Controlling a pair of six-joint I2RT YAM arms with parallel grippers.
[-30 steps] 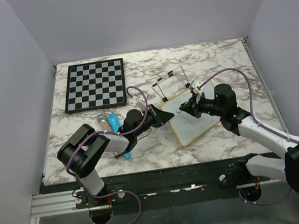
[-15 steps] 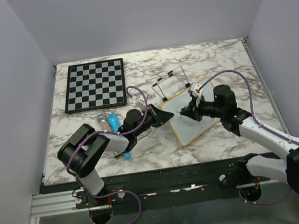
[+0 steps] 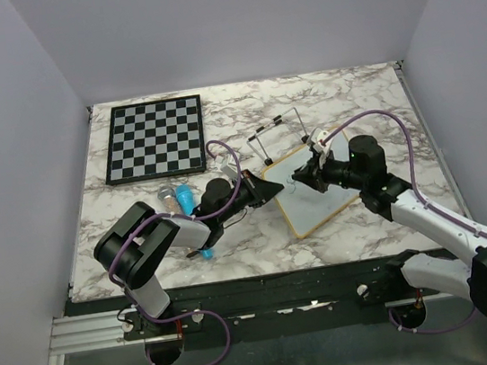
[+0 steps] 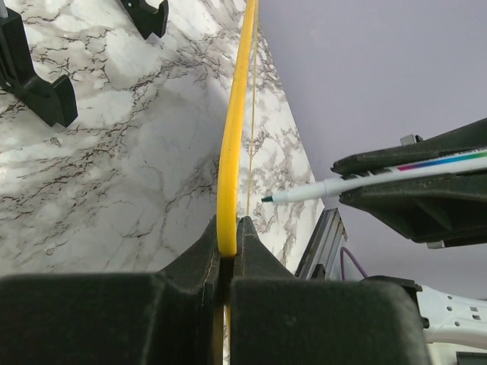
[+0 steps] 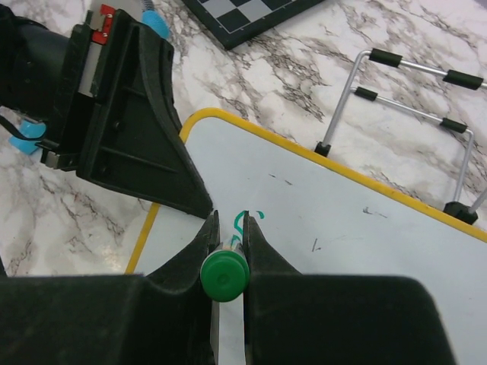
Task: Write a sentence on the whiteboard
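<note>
My left gripper (image 3: 271, 188) is clamped on the left edge of the whiteboard (image 3: 323, 197). The board is held up over the marble table (image 3: 349, 95), right of centre. My right gripper (image 5: 228, 232) is closed on a green marker (image 5: 225, 275), its tip at the board's left part. Of the sentence (image 5: 242, 221), only one green stroke shows.

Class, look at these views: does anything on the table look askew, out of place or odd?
The whiteboard is held up skewed to the edges of the table, off the wire stand, which stands bare behind it. The left gripper pinches its frame. Small dark stray marks dot its surface.
</note>
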